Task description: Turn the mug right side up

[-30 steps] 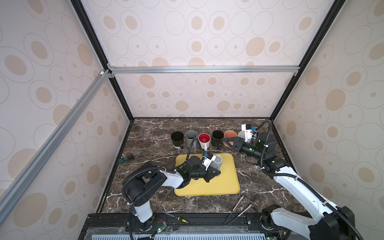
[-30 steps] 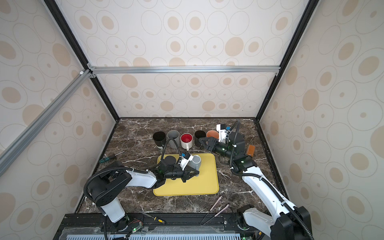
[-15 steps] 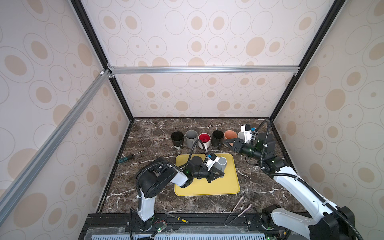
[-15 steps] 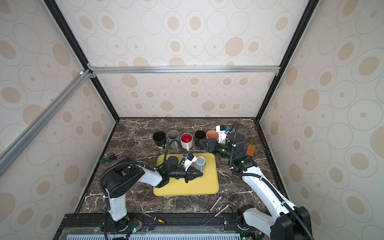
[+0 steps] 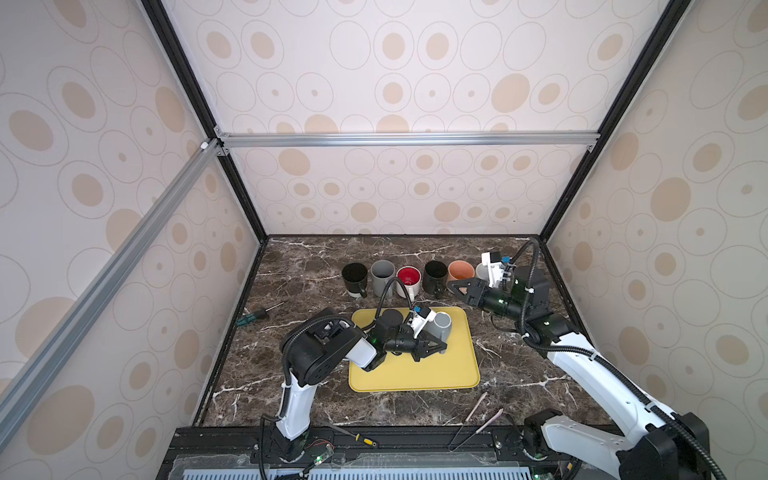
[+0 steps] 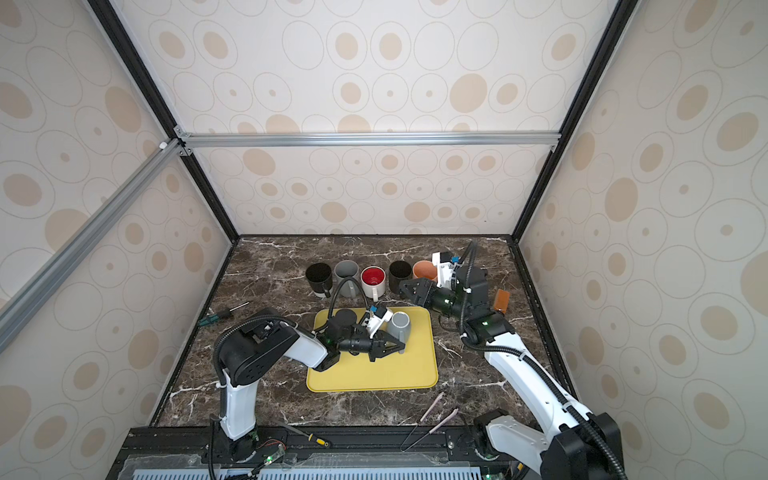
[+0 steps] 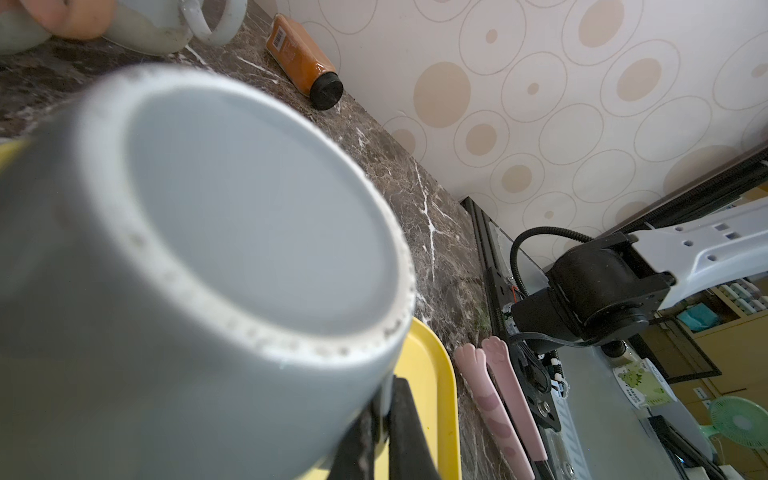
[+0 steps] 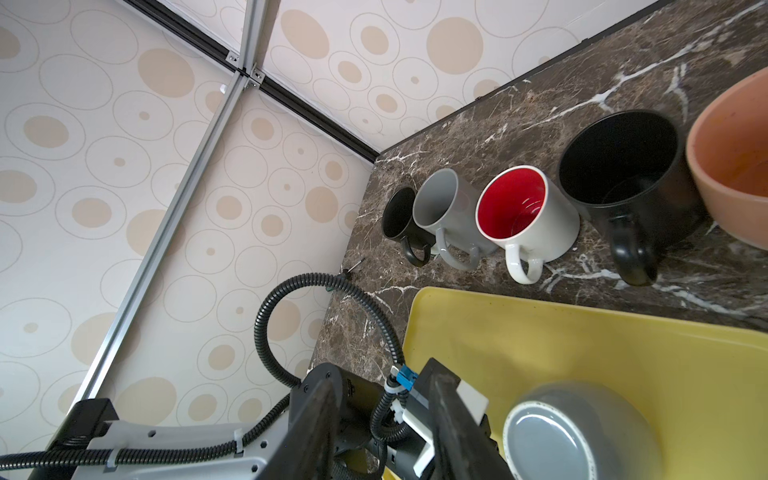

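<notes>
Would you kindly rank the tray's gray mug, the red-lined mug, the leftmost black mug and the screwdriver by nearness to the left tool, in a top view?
From the left tool:
1. gray mug, on the tray
2. red-lined mug, back row
3. black mug, row's left end
4. screwdriver, far left

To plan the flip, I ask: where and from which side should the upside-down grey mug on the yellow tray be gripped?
By its handle, from the left, low over the yellow tray. The grey mug shows its base upward, and the handle sticks out low toward the front, where the left gripper is shut on it.
</notes>
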`<state>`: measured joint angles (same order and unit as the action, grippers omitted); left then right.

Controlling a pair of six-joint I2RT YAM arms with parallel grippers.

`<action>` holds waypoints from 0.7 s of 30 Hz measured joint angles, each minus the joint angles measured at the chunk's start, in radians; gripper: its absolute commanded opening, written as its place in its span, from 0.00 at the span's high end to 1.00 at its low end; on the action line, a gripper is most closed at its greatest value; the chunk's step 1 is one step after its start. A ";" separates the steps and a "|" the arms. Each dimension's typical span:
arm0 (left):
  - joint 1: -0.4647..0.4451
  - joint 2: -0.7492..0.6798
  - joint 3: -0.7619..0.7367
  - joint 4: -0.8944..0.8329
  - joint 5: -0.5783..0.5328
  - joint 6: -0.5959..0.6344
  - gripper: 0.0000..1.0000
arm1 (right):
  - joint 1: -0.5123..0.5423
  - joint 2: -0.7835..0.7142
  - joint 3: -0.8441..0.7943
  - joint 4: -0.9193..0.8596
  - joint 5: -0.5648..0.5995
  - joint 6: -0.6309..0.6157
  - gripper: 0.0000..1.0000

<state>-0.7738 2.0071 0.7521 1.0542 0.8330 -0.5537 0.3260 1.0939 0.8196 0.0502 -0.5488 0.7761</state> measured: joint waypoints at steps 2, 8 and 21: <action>0.002 0.023 0.019 0.005 0.008 -0.009 0.85 | 0.000 0.000 0.000 -0.003 0.000 -0.001 0.60; 0.008 0.048 0.041 0.028 0.032 -0.030 0.69 | 0.000 -0.008 0.000 -0.025 0.008 -0.016 0.60; 0.018 -0.103 0.022 -0.251 -0.127 0.075 0.00 | 0.000 -0.039 -0.001 -0.052 0.027 -0.038 0.60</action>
<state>-0.7563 1.9045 0.7742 0.8032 0.7063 -0.4789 0.3256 1.0554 0.8188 -0.0021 -0.5217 0.7380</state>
